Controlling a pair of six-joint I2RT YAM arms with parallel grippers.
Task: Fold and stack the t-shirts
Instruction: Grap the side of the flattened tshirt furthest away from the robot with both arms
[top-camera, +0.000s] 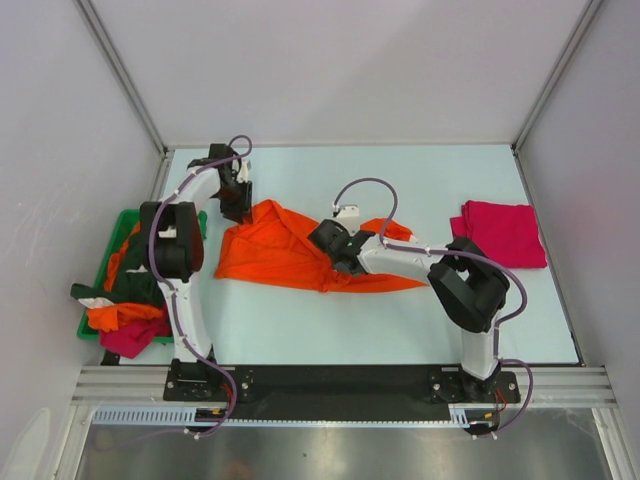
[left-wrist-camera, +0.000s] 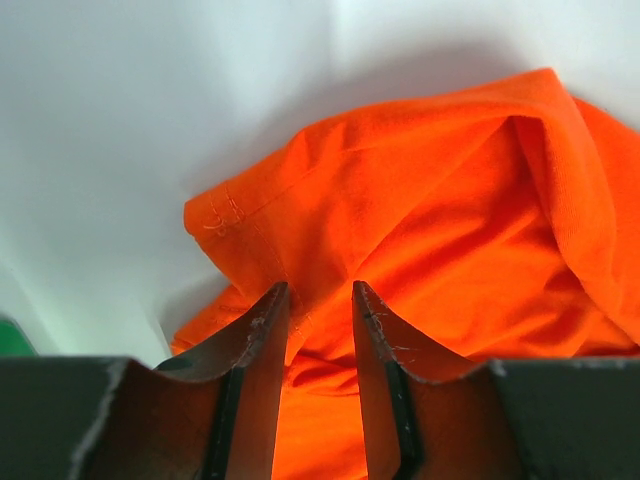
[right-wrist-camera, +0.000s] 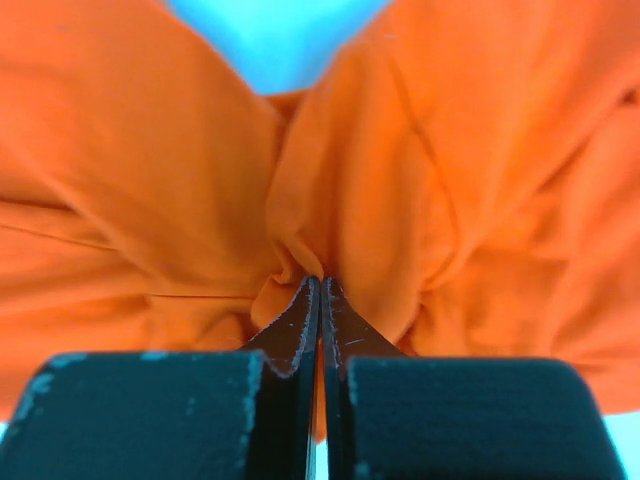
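The orange t-shirt (top-camera: 275, 252) lies crumpled in the middle of the pale blue desk (top-camera: 420, 180), spreading in a long wedge toward the right. The right fingers (right-wrist-camera: 297, 325) are closed on it – the cloth puckers into their tips at mid-frame. The right arm (top-camera: 420, 262) lies across the shirt's right end and hides part of it. The left fingers (left-wrist-camera: 262, 340) stand apart at the shirt's upper-left corner, with orange cloth showing through the gap. At the right of the frame, well apart, lies a folded magenta t-shirt (top-camera: 500, 232). At the left edge a green bin (top-camera: 120, 226) holds a heap of t-shirts (top-camera: 128, 300) – dark green, orange and magenta – partly covered by the left arm (top-camera: 175, 250).
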